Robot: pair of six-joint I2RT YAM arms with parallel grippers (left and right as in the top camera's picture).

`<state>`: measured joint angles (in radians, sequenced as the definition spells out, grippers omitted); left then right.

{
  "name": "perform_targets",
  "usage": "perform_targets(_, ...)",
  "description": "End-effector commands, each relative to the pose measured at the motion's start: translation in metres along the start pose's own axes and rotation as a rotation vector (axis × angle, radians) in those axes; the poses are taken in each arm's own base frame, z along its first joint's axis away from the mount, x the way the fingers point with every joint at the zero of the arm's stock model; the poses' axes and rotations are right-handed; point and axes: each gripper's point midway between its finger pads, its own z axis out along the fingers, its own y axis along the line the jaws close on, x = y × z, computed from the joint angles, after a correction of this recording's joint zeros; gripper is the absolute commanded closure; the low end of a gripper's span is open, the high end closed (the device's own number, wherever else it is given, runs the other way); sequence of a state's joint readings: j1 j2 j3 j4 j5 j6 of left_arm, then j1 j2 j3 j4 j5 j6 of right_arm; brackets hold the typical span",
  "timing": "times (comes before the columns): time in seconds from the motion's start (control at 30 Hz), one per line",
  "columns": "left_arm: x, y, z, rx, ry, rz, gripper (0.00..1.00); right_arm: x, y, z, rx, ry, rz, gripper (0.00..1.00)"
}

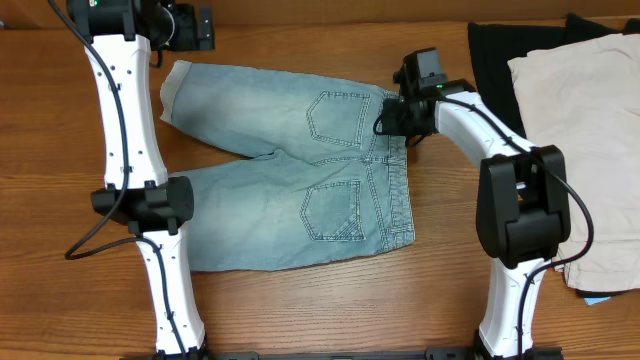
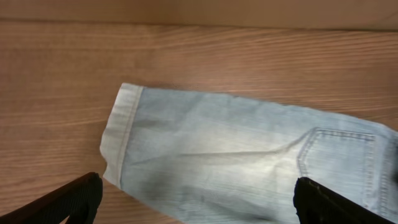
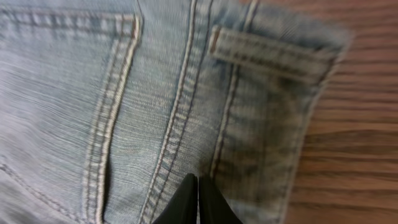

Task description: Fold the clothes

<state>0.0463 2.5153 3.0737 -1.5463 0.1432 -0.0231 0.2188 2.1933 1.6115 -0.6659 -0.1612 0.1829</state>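
Observation:
The faded light-blue denim shorts lie flat on the wooden table, back pockets up, waistband to the right and cuffed legs to the left. My left gripper hovers open just beyond the upper leg's cuff. In the left wrist view its fingers stand wide apart over that leg, the gripper holding nothing. My right gripper is down on the upper end of the waistband. In the right wrist view its tips are pressed together on the denim beside a belt loop, no cloth between them.
A cream-white garment lies at the right edge on top of a black garment. Both arm bases stand at the near edge of the table, left and right of the shorts.

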Motion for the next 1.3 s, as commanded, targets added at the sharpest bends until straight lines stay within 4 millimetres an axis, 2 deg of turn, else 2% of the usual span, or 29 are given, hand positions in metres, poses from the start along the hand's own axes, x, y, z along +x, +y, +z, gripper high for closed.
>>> perform_targets(0.0,-0.007,-0.017,-0.017,0.018,-0.046,0.049,0.0,0.006,0.001,0.014,-0.002,0.02,-0.005,0.94)
perform_targets(0.13,-0.007,-0.015,-0.012,-0.012,-0.04,0.075,0.0,0.01,-0.012,0.037,0.038,0.028,-0.001,0.94)
perform_targets(0.27,-0.004,-0.014,-0.006,-0.012,-0.025,0.074,0.0,-0.002,-0.035,0.054,0.122,-0.034,0.005,0.93)
perform_targets(0.33,-0.004,-0.014,-0.006,-0.013,-0.022,0.075,0.0,-0.012,-0.042,0.055,0.142,-0.075,0.011,0.91)
perform_targets(0.43,-0.009,-0.009,-0.006,-0.046,-0.043,0.079,0.0,-0.038,-0.06,0.048,0.162,-0.172,0.054,0.91)
perform_targets(0.5,-0.011,-0.009,-0.006,-0.045,-0.05,0.079,0.0,-0.044,-0.073,0.044,0.172,-0.194,0.094,0.91)
perform_targets(0.53,-0.011,-0.009,-0.006,-0.044,-0.05,0.08,0.0,-0.048,-0.086,0.041,0.177,-0.207,0.134,0.89)
perform_targets(0.63,-0.01,-0.01,-0.006,-0.043,-0.046,0.081,0.0,-0.055,-0.111,0.032,0.171,-0.214,0.184,0.83)
perform_targets(0.67,-0.01,-0.01,-0.006,-0.043,-0.046,0.08,0.0,-0.057,-0.114,0.03,0.153,-0.21,0.193,0.81)
perform_targets(0.77,-0.01,-0.013,-0.006,-0.041,-0.048,0.084,0.0,-0.071,-0.107,0.015,0.033,-0.199,0.178,0.44)
perform_targets(0.8,-0.01,-0.014,-0.006,-0.039,-0.048,0.086,0.0,-0.075,-0.104,0.01,0.012,-0.199,0.174,0.35)
perform_targets(0.83,-0.011,-0.015,-0.006,-0.038,-0.05,0.089,0.0,-0.089,-0.096,-0.008,-0.015,-0.201,0.172,0.27)
perform_targets(0.87,-0.011,-0.016,-0.007,-0.038,-0.053,0.09,0.0,-0.095,-0.094,-0.016,-0.016,-0.207,0.17,0.26)
perform_targets(0.93,-0.016,-0.018,-0.014,-0.035,-0.077,0.092,0.0,-0.119,-0.078,-0.059,-0.022,-0.24,0.142,0.25)
perform_targets(0.97,-0.018,-0.019,-0.022,-0.035,-0.095,0.094,0.0,-0.132,-0.066,-0.09,-0.03,-0.267,0.13,0.24)
perform_targets(1.0,-0.023,-0.021,-0.038,-0.034,-0.127,0.097,0.0,-0.139,-0.056,-0.114,-0.036,-0.287,0.12,0.23)
perform_targets(1.07,-0.027,-0.025,-0.066,-0.031,-0.17,0.098,0.0,-0.146,-0.032,-0.173,-0.052,-0.331,0.096,0.22)
perform_targets(1.13,-0.027,-0.031,-0.104,-0.025,-0.216,0.075,0.0,-0.141,-0.008,-0.236,-0.067,-0.373,0.072,0.22)
perform_targets(1.17,-0.016,-0.045,-0.153,0.009,-0.254,0.072,0.0,-0.123,0.018,-0.302,-0.082,-0.428,0.047,0.25)
perform_targets(1.2,-0.004,-0.055,-0.177,0.035,-0.255,0.085,0.0,-0.105,0.031,-0.343,-0.084,-0.47,0.068,0.25)
perform_targets(1.27,0.003,-0.067,-0.198,0.051,-0.276,0.11,0.0,-0.077,0.041,-0.384,-0.071,-0.505,0.086,0.25)
